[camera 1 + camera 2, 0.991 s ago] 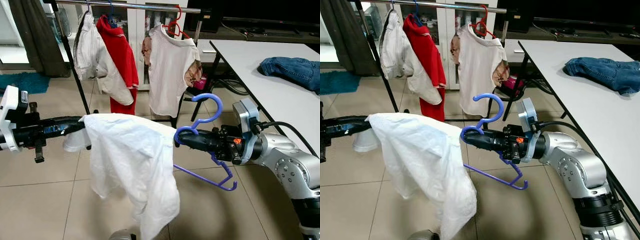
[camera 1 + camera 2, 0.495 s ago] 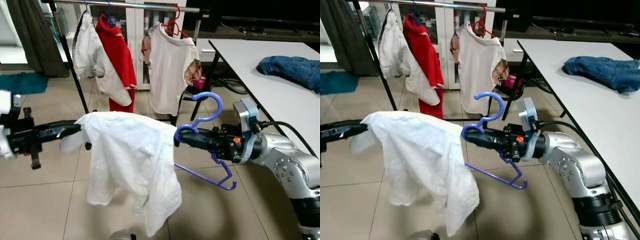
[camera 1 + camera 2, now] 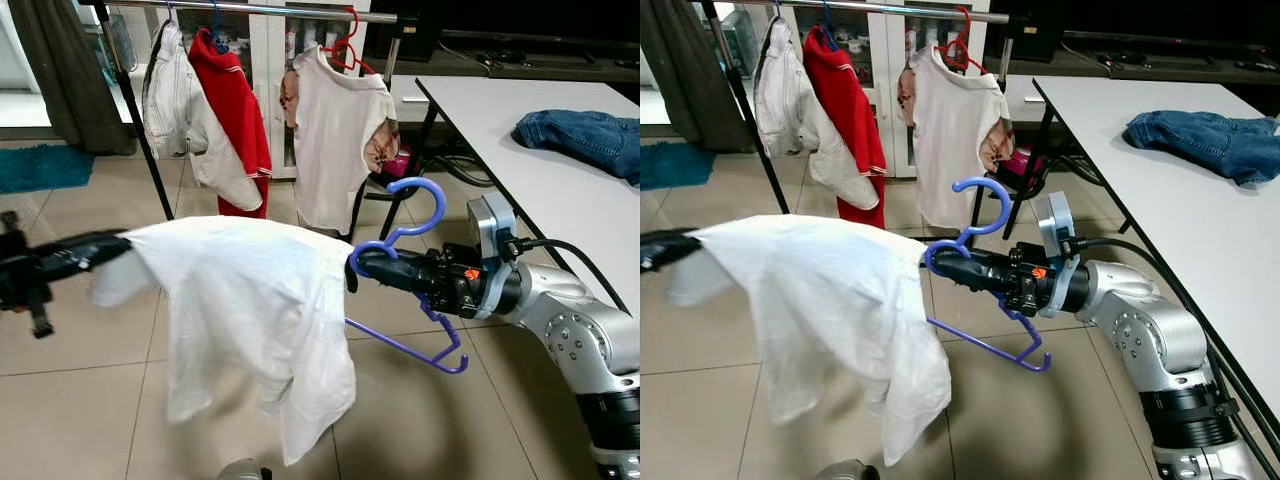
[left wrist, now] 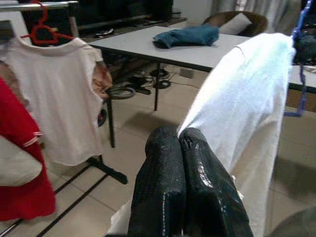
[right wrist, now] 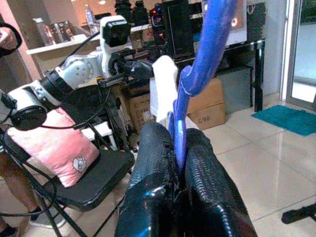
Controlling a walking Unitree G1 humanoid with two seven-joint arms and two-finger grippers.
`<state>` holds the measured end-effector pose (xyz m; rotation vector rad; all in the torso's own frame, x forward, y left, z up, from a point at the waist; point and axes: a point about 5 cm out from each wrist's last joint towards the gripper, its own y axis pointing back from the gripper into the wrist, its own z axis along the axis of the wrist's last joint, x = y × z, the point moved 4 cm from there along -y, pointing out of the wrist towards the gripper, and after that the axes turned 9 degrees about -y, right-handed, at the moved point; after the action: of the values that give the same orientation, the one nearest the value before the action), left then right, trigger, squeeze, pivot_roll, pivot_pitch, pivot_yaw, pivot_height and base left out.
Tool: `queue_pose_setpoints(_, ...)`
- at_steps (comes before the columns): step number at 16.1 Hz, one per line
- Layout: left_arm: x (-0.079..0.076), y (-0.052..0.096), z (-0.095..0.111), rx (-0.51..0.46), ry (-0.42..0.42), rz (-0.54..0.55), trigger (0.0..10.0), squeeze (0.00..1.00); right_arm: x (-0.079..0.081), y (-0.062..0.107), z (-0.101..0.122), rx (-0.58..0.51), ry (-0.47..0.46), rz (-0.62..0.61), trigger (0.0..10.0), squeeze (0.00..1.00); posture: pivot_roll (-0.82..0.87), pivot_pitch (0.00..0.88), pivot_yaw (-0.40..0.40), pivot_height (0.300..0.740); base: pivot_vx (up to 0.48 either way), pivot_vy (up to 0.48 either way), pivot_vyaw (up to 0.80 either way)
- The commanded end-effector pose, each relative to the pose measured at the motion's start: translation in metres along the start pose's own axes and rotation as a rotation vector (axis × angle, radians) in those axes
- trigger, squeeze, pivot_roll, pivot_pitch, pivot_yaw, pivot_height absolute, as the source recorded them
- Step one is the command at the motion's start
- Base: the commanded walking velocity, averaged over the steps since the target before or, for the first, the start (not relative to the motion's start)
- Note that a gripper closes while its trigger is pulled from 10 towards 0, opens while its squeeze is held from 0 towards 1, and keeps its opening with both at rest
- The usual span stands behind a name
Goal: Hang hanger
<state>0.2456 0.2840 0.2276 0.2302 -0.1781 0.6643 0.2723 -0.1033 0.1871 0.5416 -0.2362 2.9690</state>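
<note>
The right gripper [image 3: 362, 268] is clenched on the blue hanger [image 3: 410, 228] below its hook, while the left gripper [image 4: 183, 148] pinches a sleeve of the white shirt [image 3: 250, 310] stretched between them, well short of the rail [image 3: 300, 12]. To hang it cleanly, I'd keep the hook upright and aim for the gap beside the cream shirt [image 3: 335, 150]. The right wrist view adds a chair with a pink cushion [image 5: 49, 148].

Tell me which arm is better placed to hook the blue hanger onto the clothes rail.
The right. Its gripper is shut on the blue hanger just below the hook, which points up toward the rail. The left gripper only pinches the white shirt.
</note>
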Motion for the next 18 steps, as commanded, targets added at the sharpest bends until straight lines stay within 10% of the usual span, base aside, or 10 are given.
queue_pose_setpoints(1, 0.007, 0.009, 0.007, 0.011, -0.025, 0.049, 0.0, 0.00, -0.002, 0.004, 0.013, -0.024, 0.052, -0.020, 10.0, 0.00, 0.05, 0.022, -0.039, 0.740, 0.000, 0.000, 0.00)
queue_pose_setpoints(12, 0.034, 0.021, 0.010, -0.004, -0.062, 0.245, 0.0, 0.00, -0.003, 0.006, 0.012, -0.024, 0.055, -0.023, 10.0, 0.00, 0.04, 0.010, -0.033, 0.740, 0.000, 0.000, 0.00)
queue_pose_setpoints(13, 0.032, 0.016, 0.007, 0.006, -0.072, 0.235, 10.0, 0.02, -0.003, 0.005, 0.012, -0.024, 0.054, -0.021, 10.0, 0.00, 0.04, 0.007, -0.033, 0.740, 0.000, 0.000, 0.00)
queue_pose_setpoints(14, 0.031, 0.015, 0.007, 0.006, -0.077, 0.222, 10.0, 0.02, -0.003, 0.005, 0.012, -0.024, 0.054, -0.020, 10.0, 0.00, 0.04, 0.006, -0.033, 0.740, 0.000, 0.000, 0.00)
queue_pose_setpoints(15, 0.030, 0.013, 0.006, 0.007, -0.080, 0.214, 10.0, 1.00, -0.003, 0.004, 0.011, -0.021, 0.057, -0.019, 10.0, 0.00, 0.04, 0.004, -0.033, 0.740, 0.000, 0.000, 0.00)
queue_pose_setpoints(18, 0.043, 0.018, 0.010, 0.007, -0.127, 0.260, 10.0, 1.00, -0.004, 0.002, 0.013, -0.017, 0.070, -0.030, 10.0, 0.00, 0.04, 0.002, -0.035, 0.740, 0.000, 0.000, 0.00)
